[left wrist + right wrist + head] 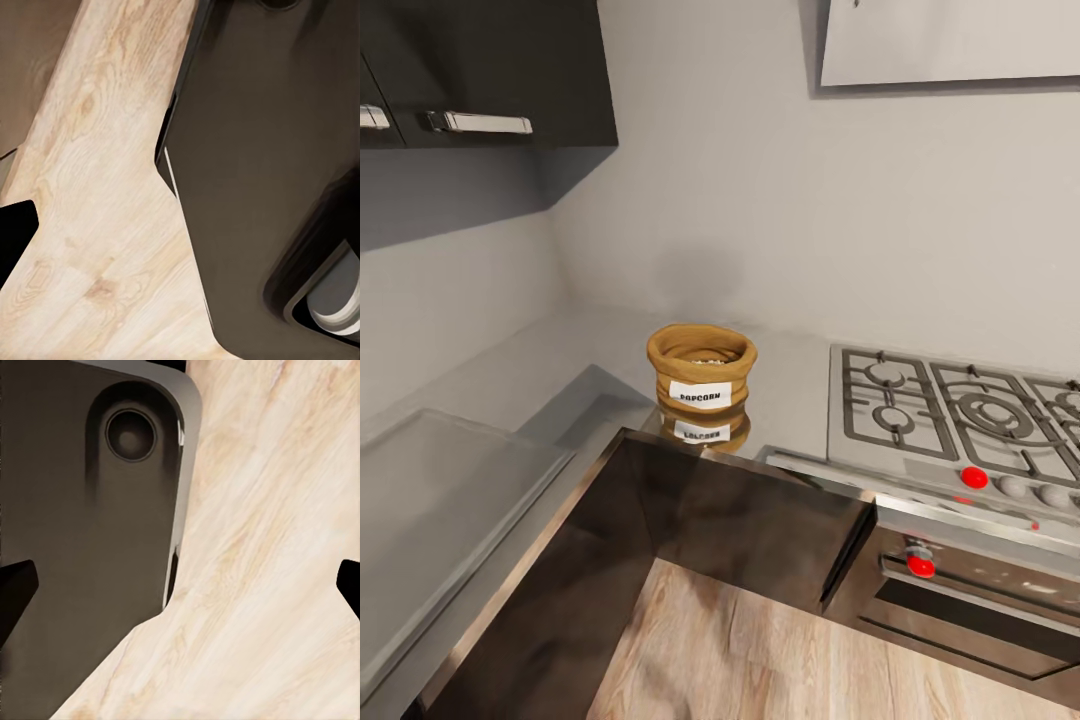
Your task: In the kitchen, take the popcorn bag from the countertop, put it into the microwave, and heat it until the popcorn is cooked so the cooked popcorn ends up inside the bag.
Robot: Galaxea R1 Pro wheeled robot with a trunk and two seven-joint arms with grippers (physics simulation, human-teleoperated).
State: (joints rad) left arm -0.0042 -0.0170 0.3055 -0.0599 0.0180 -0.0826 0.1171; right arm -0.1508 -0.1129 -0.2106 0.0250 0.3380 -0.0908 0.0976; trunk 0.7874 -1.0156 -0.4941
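In the far corner of the countertop (540,360), left of the gas hob (950,410), the popcorn bag (702,370) stood upright. Both grippers hung over floor, fingers seemingly wide apart. A hasty reach could tip it, spilling kernels.

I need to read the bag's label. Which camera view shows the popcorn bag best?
The head view: the popcorn bag stands upright on the countertop beside the hob, label facing the camera. Both wrist views look at wood floor and the robot's dark base instead.
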